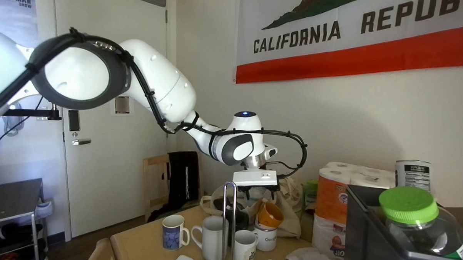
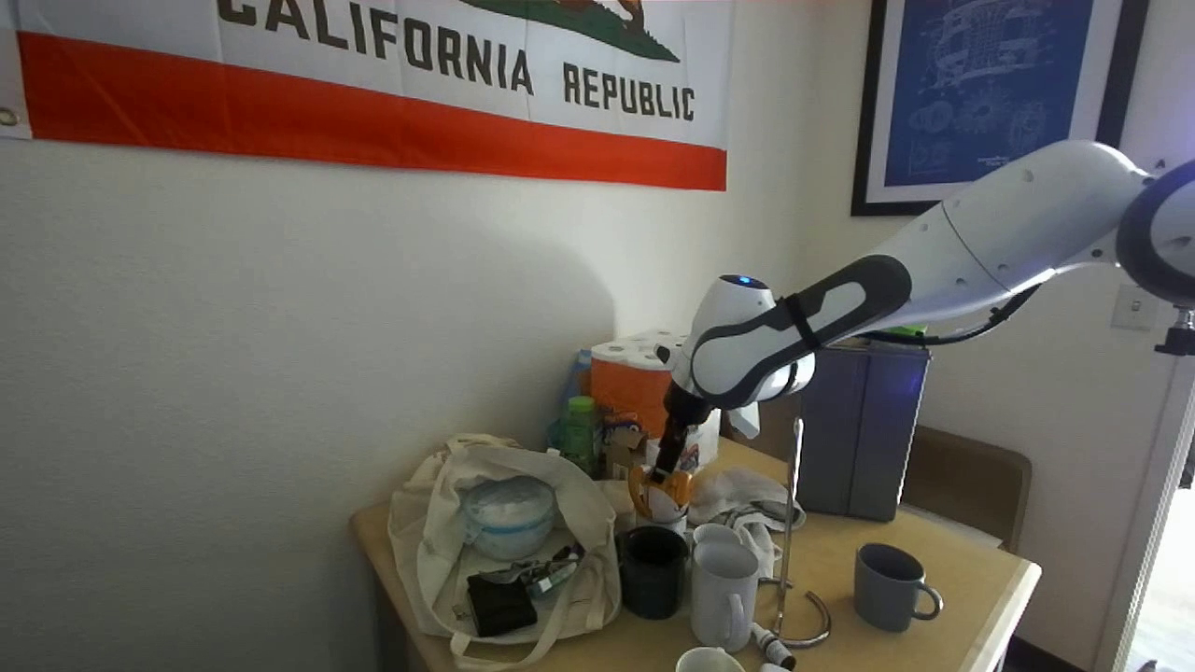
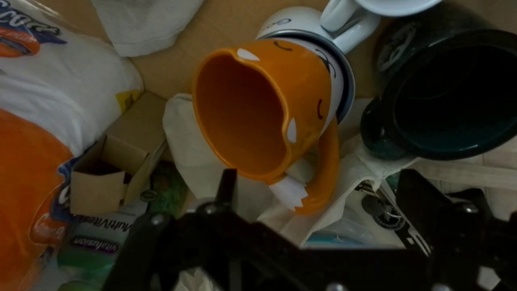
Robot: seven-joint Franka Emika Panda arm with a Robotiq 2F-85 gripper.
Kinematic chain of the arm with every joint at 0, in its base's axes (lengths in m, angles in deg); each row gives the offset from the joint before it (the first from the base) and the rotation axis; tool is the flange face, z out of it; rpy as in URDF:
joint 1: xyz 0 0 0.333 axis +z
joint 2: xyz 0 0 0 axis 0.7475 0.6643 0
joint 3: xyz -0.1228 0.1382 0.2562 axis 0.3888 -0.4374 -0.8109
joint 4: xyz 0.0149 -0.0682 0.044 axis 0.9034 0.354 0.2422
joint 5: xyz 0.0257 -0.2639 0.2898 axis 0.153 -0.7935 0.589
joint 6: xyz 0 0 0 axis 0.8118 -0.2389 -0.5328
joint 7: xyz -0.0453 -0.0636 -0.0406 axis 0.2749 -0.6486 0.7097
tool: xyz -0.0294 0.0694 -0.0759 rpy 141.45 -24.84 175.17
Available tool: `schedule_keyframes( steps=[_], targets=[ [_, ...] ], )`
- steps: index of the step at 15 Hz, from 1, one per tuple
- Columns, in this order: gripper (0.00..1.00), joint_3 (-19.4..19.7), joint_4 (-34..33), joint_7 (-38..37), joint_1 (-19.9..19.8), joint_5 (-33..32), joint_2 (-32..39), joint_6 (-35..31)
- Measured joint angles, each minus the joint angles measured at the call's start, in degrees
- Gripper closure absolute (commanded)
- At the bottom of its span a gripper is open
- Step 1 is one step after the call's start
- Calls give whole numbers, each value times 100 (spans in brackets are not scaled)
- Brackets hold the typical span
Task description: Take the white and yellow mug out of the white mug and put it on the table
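Note:
The white and yellow mug (image 3: 307, 81), orange with a white lower part, lies tilted with its base inside the white mug (image 3: 291, 20). Its open mouth and looped handle show in the wrist view. In an exterior view the white mug (image 1: 267, 241) stands upright below the orange mug (image 1: 272, 215) on the table (image 1: 135, 244). My gripper (image 3: 320, 173) is open above the pair, fingers (image 3: 227, 188) wide apart. The handle's lower end appears between the fingers in the wrist view; contact cannot be told. In an exterior view the gripper (image 2: 661, 474) overlaps the orange mug's rim.
A dark green mug (image 3: 444, 97) stands close beside the pair. Nearby are a tall grey-white mug (image 2: 724, 593), a cloth bag (image 2: 415, 551), a metal stand (image 2: 792, 523), paper rolls (image 1: 331, 197) and a crumpled cloth (image 2: 742, 495). A grey mug (image 2: 882, 593) stands apart.

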Motion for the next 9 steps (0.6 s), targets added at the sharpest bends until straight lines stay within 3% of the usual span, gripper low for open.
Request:
schedule_keyframes(
  steps=[4, 5, 7, 9],
  targets=[
    [1, 0, -227, 0, -31, -19, 186, 450],
    [25, 0, -270, 0, -35, -19, 217, 587],
    [30, 0, -363, -8, -43, -19, 274, 890],
    [46, 2, -443, -10, -48, -19, 314, 1150]
  ],
)
